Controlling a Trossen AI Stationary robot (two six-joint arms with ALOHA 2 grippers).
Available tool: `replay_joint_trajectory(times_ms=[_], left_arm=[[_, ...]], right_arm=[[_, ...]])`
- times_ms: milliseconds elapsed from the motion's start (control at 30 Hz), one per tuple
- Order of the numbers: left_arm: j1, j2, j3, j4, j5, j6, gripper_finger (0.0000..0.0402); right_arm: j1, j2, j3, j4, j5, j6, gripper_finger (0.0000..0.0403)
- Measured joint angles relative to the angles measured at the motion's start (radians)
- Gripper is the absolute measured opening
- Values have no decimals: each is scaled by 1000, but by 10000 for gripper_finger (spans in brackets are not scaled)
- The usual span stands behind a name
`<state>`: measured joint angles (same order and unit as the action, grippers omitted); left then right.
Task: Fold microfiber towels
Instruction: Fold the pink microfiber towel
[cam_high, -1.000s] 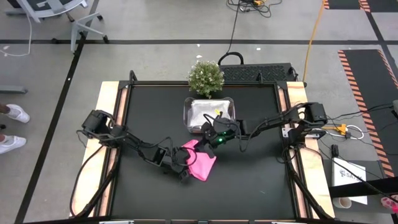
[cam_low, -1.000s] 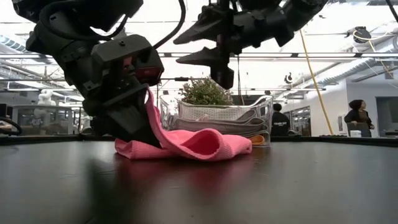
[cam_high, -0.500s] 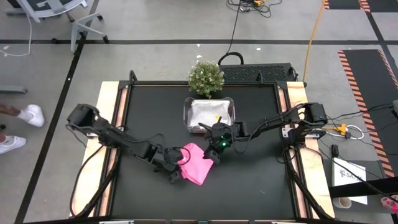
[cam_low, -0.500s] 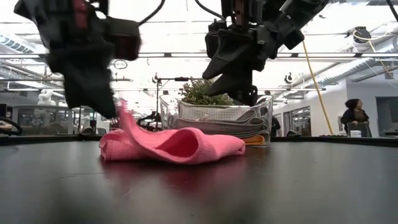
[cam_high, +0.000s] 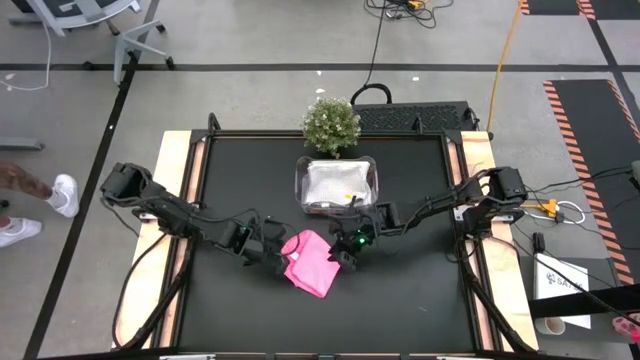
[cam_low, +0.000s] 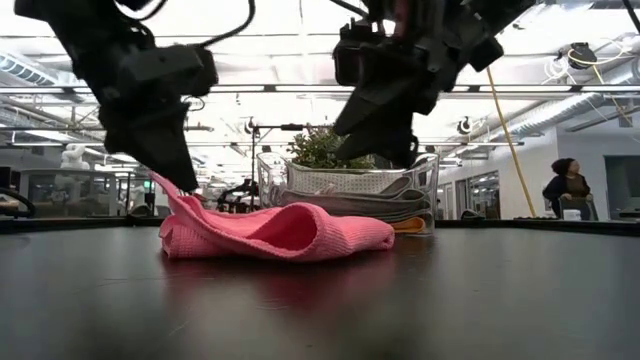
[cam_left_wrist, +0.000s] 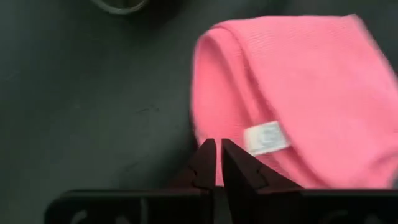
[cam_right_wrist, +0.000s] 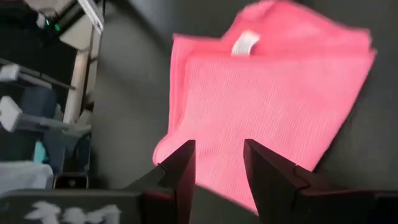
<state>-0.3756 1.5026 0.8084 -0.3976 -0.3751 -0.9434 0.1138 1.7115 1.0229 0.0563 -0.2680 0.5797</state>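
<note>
The bright pink towel (cam_high: 312, 264) lies folded over on the black table, its rounded fold (cam_low: 335, 228) toward the tub. My left gripper (cam_high: 276, 255) stands at the towel's left side, shut on its raised edge. My right gripper (cam_high: 343, 255) hangs open above the towel's right part (cam_right_wrist: 267, 93), a finger on either side, touching nothing. Light grey towels (cam_high: 340, 182) lie in the clear tub, and an orange one (cam_low: 415, 225) shows at its bottom. My left gripper pinches the pink towel's left edge (cam_low: 165, 187) between its two fingertips (cam_left_wrist: 208, 155). The fingers slant down at it from above and from the table's left. The held edge stands up off the table as a thin flap; the rest of the towel lies on the table.
The clear tub (cam_high: 300, 185) stands behind the towel, with a potted plant (cam_high: 331, 122) at the far edge. Bare black table lies to the near side and to both sides. A person's shoe (cam_high: 62, 195) shows on the floor left of the table.
My left gripper has gone up and toward the table's left edge, still shut on the pink flap; the towel has slid a little left and the flap now leans left. My right gripper has come toward the near edge and down over the towel, tipping downward.
</note>
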Motion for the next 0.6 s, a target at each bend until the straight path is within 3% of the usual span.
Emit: replay_joint_trajectory(times_ms=[333,600], left_arm=[[51,144,2,-20,148,-11,26],[18,179,2,131,202,-122,26]], right_arm=[[61,0,0,-39,3,36,125],[65,0,0,-53,-27,35,125]])
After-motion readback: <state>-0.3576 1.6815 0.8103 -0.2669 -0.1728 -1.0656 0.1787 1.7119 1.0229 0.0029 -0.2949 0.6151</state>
